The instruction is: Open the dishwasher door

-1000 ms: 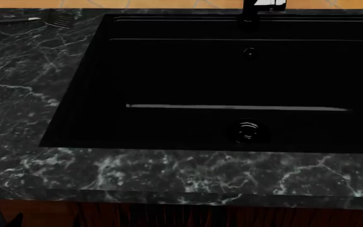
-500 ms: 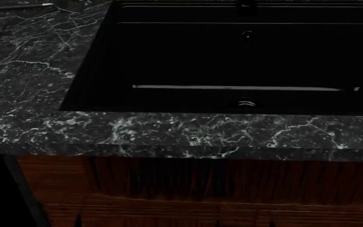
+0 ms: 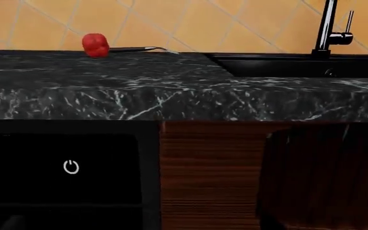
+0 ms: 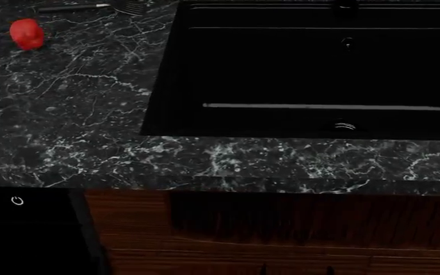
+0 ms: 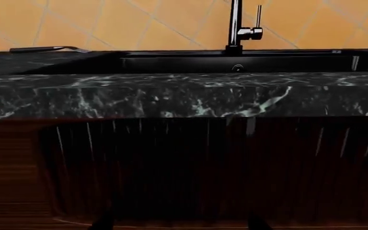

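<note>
Head view has panned left since 0.5 s ago, exposing the glossy black dishwasher door panel (image 4: 21, 229) with white power symbol, lying ahead of the left claw, nearer that arm than the right; both claws out of view, state cannot be told.

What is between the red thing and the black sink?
Just bare marble countertop between the red thing and the sink, seen in the head view.

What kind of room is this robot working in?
Most likely a kitchen: a black rectangular sink basin set in a dark marble countertop, a black tap, and a glossy black dishwasher door below.
</note>
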